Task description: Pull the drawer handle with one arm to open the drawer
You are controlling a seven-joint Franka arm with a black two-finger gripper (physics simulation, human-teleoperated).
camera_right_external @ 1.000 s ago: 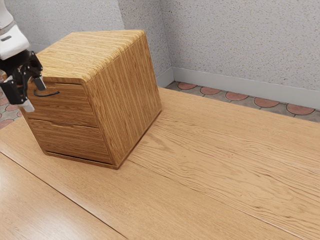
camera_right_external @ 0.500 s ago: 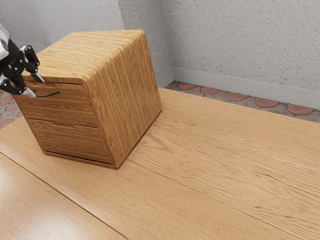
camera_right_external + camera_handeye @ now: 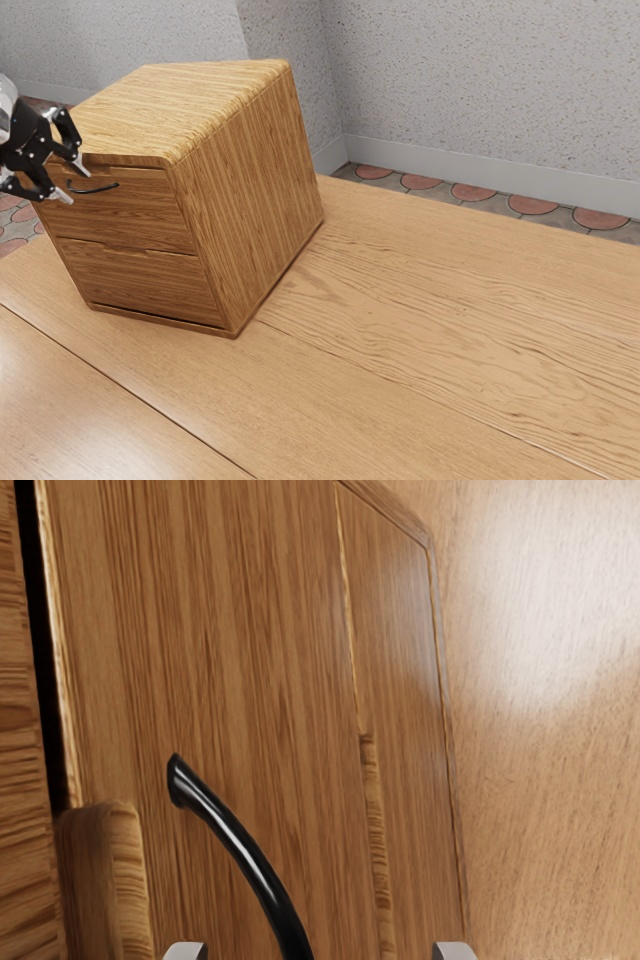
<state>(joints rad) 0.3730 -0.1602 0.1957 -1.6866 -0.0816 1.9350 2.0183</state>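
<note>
My gripper (image 3: 70, 183) is at the front of the wooden cabinet (image 3: 225, 150), level with the top drawer (image 3: 130, 215). The cabinet stands on the tabletop (image 3: 450, 330) near its far corner, at the exterior view's left. My fingers are spread wide and have hold of nothing. The black drawer handle (image 3: 93, 187) is a thin curved bar on the upper part of that drawer's front, and its end lies just beside my fingertips. In the wrist view the handle (image 3: 245, 865) runs between my two pale fingertips (image 3: 185, 950), clear of both. The top drawer's front looks flush with the cabinet's face, with only a dark seam along its edge. The lower drawer (image 3: 140, 278) sits shut beneath it.
</note>
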